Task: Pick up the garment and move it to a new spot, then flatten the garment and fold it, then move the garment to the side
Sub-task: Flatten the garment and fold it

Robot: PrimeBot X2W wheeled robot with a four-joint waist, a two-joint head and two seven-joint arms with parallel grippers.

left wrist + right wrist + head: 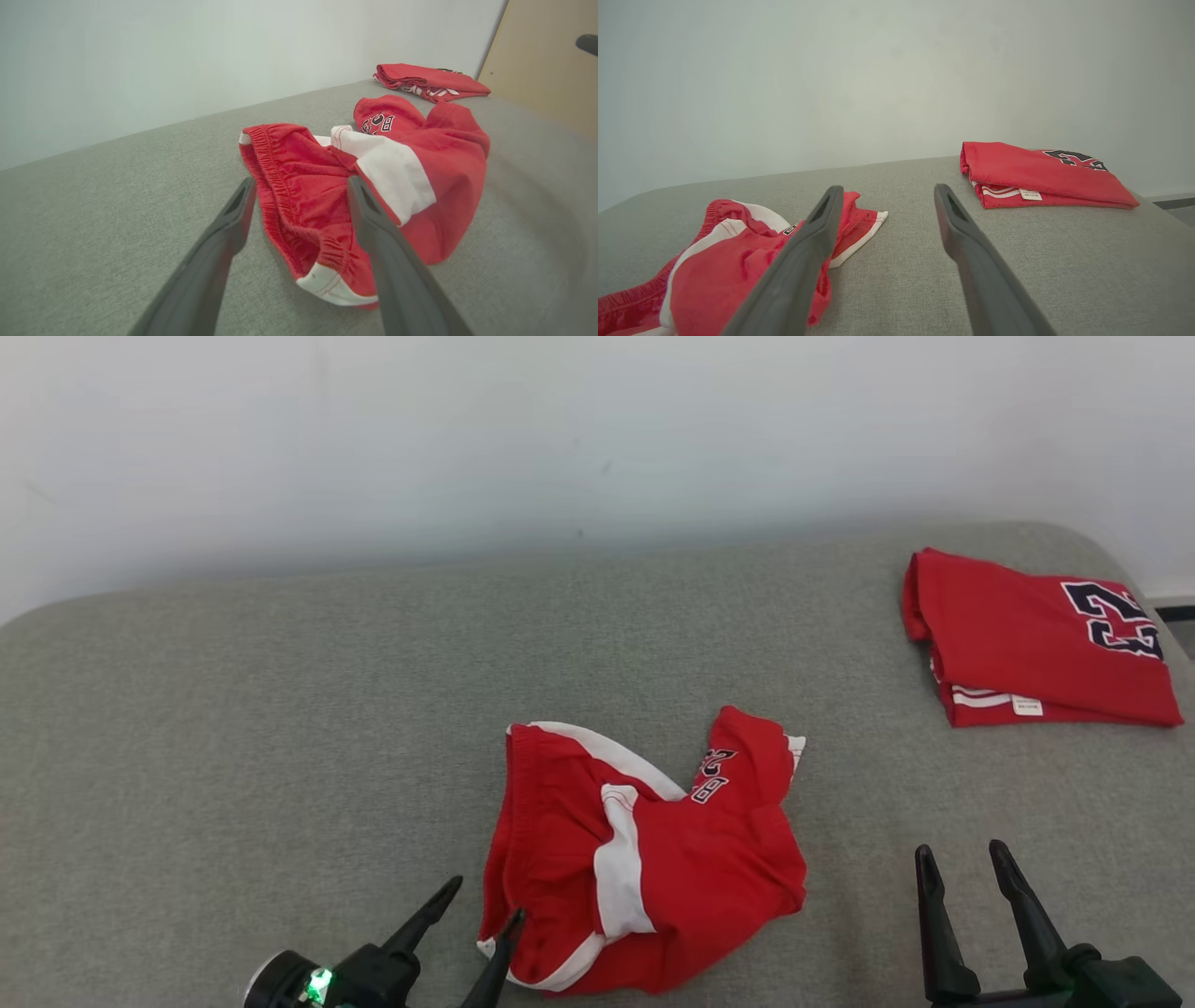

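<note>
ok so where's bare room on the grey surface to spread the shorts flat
Widest bare stretch: the grey surface left of the crumpled shorts, back to the wall. A narrower strip runs between the shorts and the folded jersey, ahead of the right pincer. Crowded: the far right corner with the jersey, and around the left pincer at the shorts' waistband.

Head cam looks down from high over the grey surface (233, 709) toward the wall (467, 429). Left wrist cam sits low, right up on the crumpled shorts (299, 186); right wrist cam low too, further back. All three share shorts and folded jersey (1018, 635).
</note>
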